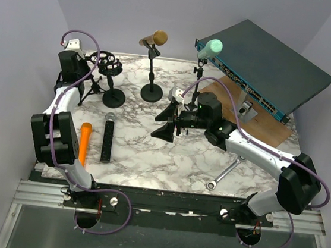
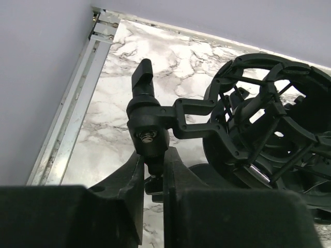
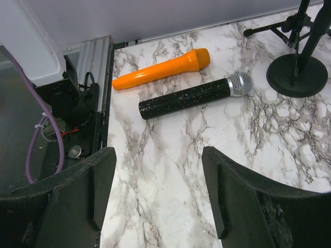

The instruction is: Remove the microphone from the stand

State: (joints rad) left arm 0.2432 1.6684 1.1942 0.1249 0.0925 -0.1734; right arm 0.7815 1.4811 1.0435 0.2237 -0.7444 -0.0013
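Left wrist: jaws pinch stand (image 2: 149, 135) (stem hidden).

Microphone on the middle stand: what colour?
The microphone is gold; it shows best in the top external view.

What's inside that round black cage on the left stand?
Inside the cage only crossed black bands and an inner ring show, no microphone visible. Its lower edge is hidden behind the left gripper, which grips the stand.

At least four microphones (gold (image 1: 154, 38), mint (image 1: 211, 46), orange (image 1: 84, 143), black (image 1: 108, 137)), one wrench (image 1: 222, 176), one network switch (image 1: 268, 64)
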